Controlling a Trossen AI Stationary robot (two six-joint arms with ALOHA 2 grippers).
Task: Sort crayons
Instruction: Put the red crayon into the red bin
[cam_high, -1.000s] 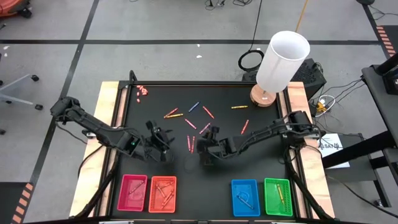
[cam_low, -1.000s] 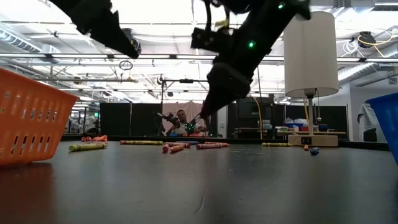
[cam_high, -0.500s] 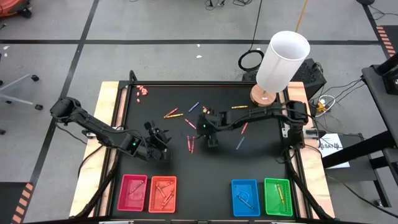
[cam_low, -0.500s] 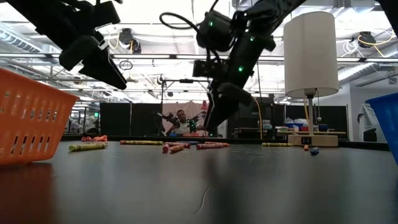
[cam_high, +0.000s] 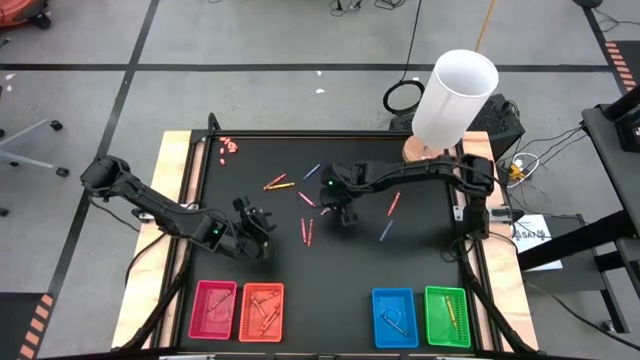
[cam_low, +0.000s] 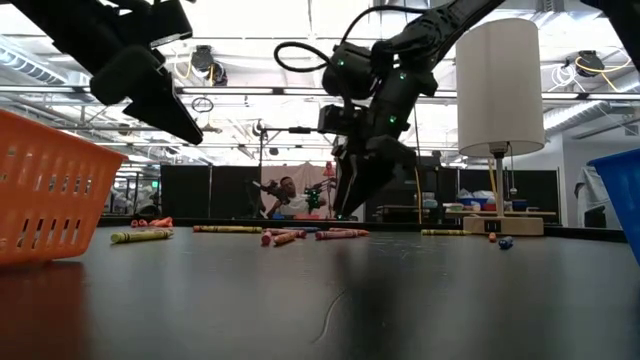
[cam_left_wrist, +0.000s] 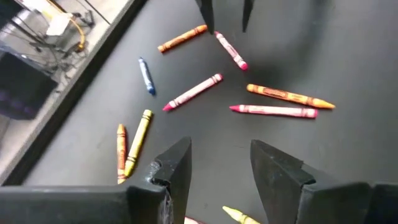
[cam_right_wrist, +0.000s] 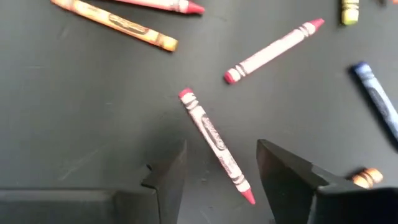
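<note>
Crayons (cam_high: 307, 231): thin paper-wrapped sticks, scattered on matte black tabletop (cam_high: 290, 265) between both pincers. Left pincer (cam_high: 262, 222) apart, empty. Beyond it, slatted pink tray (cam_high: 213, 310) and orange tray (cam_high: 262, 311), sticks inside. Right pincer (cam_high: 346, 215) apart, straddling one pink crayon (cam_right_wrist: 214, 144). Farther: blue tray (cam_high: 394, 318), green tray (cam_high: 447, 316).

— How is the light?
— Bright overall. In the low view, ceiling lights (cam_low: 250, 25) glare white, and both arms show as dark silhouettes against them.
— Any shadows?
— Soft ones. A faint dark patch lies on the black table (cam_right_wrist: 74, 124) beside a pink crayon (cam_right_wrist: 214, 143) in the right wrist view.
— Blur?
— The left wrist view smears toward the table's edge (cam_left_wrist: 74, 74), and the floor beyond looks soft.
</note>
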